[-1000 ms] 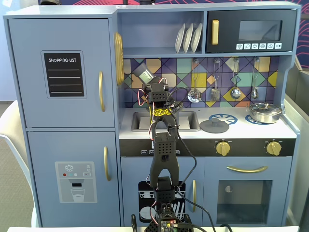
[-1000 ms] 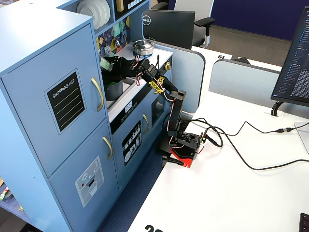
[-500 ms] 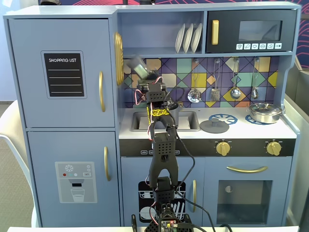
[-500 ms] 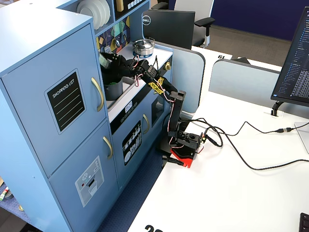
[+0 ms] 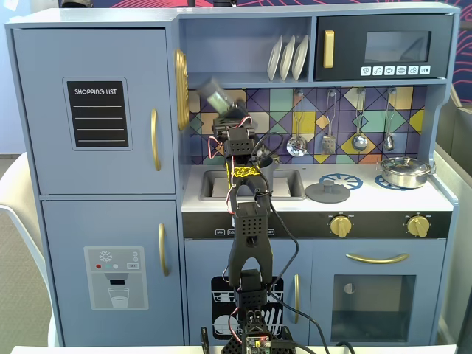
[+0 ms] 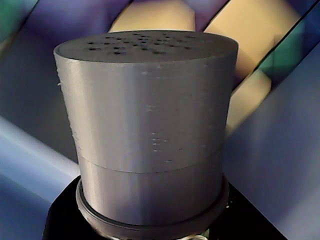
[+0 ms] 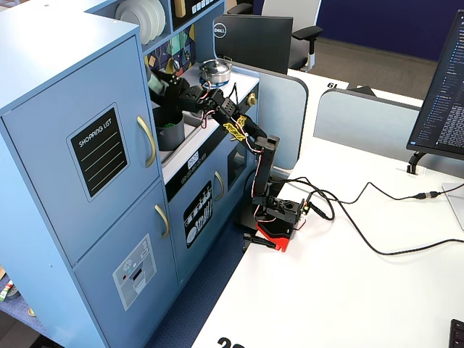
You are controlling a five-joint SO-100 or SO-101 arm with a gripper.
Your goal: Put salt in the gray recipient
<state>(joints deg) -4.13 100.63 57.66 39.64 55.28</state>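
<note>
The arm reaches up from its base on the white table into the toy kitchen [image 5: 96,110], and the gripper [image 5: 221,110] sits high over the sink [image 5: 291,184], in front of the colourful tiled backsplash. It holds the salt shaker [image 5: 214,94] tilted, its upper end leaning toward the left in a fixed view, the shape blurred there. In the wrist view the shaker [image 6: 150,125] fills nearly the whole picture: a gray ribbed cylinder with small holes across its flat cap, seated in the dark gripper body below it. The jaws are pinching the shaker, though the fingers themselves are hidden behind it.

From the side, in a fixed view, the gripper [image 7: 163,83] hangs just above the gray pot [image 7: 170,129], which stands at the sink end of the counter beside the tall cupboard with the shopping-list board [image 7: 101,151]. The shaker [image 7: 155,82] shows only as a small pale-green patch there.

On the counter to the right in a fixed view lie a flat round gray lid [image 5: 327,192] and, farther right, a shiny silver pan [image 5: 404,171]. White plates [image 5: 288,57] stand on the shelf above.
</note>
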